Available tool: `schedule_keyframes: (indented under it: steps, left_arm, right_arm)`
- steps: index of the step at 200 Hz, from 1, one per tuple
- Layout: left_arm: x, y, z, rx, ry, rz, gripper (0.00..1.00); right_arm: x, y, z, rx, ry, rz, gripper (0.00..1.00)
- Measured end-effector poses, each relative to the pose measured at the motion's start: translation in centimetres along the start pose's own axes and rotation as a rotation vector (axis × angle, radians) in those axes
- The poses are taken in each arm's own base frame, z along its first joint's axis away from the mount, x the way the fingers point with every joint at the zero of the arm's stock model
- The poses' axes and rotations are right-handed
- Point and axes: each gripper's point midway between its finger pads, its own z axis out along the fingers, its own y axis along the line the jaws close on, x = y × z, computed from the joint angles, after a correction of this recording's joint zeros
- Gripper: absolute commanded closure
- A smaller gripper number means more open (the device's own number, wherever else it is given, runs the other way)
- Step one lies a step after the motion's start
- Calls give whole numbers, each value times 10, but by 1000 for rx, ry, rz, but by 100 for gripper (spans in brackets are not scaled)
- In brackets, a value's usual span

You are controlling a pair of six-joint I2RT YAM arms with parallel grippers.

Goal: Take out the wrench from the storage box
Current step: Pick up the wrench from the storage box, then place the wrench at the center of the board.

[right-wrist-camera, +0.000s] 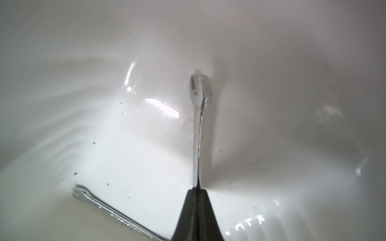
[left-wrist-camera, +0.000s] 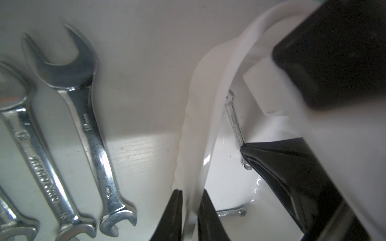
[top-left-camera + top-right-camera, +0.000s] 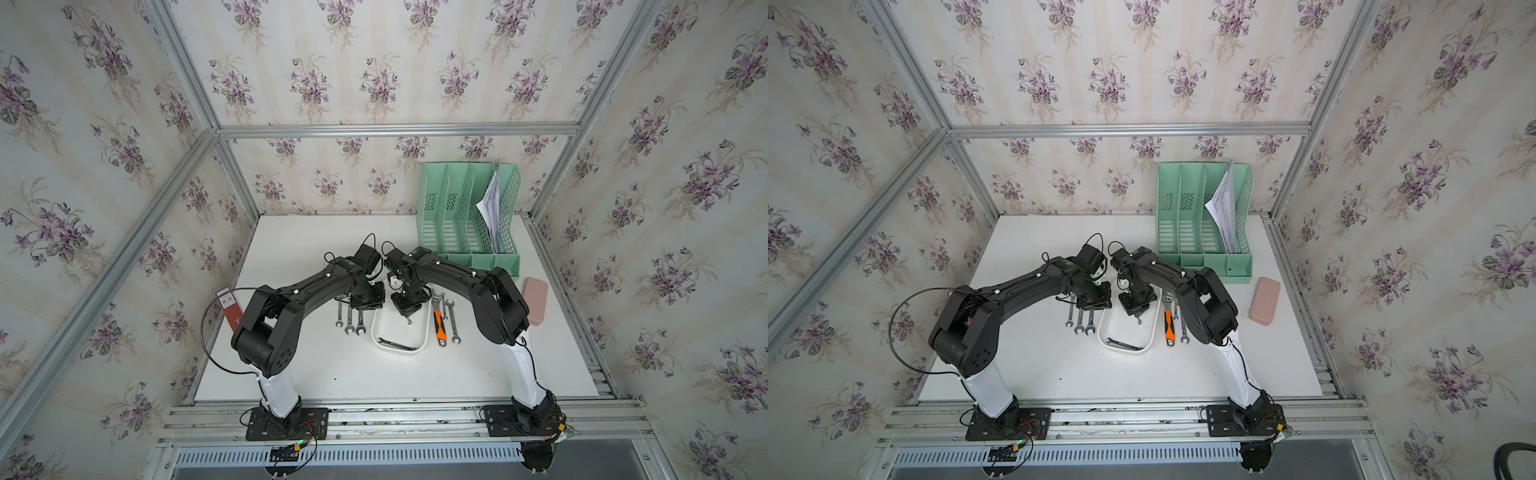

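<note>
The storage box point(image 3: 427, 332) point(image 3: 1100, 334) is a shallow white tray at mid table between my two arms. My left gripper point(image 2: 191, 191) point(image 3: 371, 306) is shut on its left wall point(image 2: 208, 104), one finger outside and one inside. My right gripper point(image 1: 195, 188) point(image 3: 407, 318) reaches down into the box and is shut on one end of a small silver wrench point(image 1: 197, 125) point(image 2: 235, 121), which sticks out edge-on from the fingertips over the box floor. A second slim wrench point(image 3: 399, 344) point(image 3: 1123, 344) point(image 1: 108, 212) lies flat in the box near its front wall.
Three silver wrenches point(image 3: 350, 321) point(image 2: 87, 125) lie side by side on the table left of the box. An orange-handled adjustable wrench point(image 3: 438, 324) and other wrenches point(image 3: 453, 322) lie to its right. A mint-green file rack point(image 3: 469, 216) stands behind, a pink case point(image 3: 535, 299) at far right.
</note>
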Motion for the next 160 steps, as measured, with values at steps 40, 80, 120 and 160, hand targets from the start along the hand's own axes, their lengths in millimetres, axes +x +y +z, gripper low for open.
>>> schedule_keyframes:
  steps: [40,80,120,160]
  left_arm:
    - [0,1,0,-3,-1,0,81]
    - [0,1,0,-3,-1,-1,81]
    - [1,1,0,-3,-1,-1,81]
    - [1,1,0,-3,-1,-1,81]
  right_arm:
    - [2,-3,-13,19,-29,-3,98]
    - [5,-4,-21,23,-45,-3,100]
    - [9,-3,-36,18,-74,-4,100]
    - [11,0,-67,6,-147,-8,100]
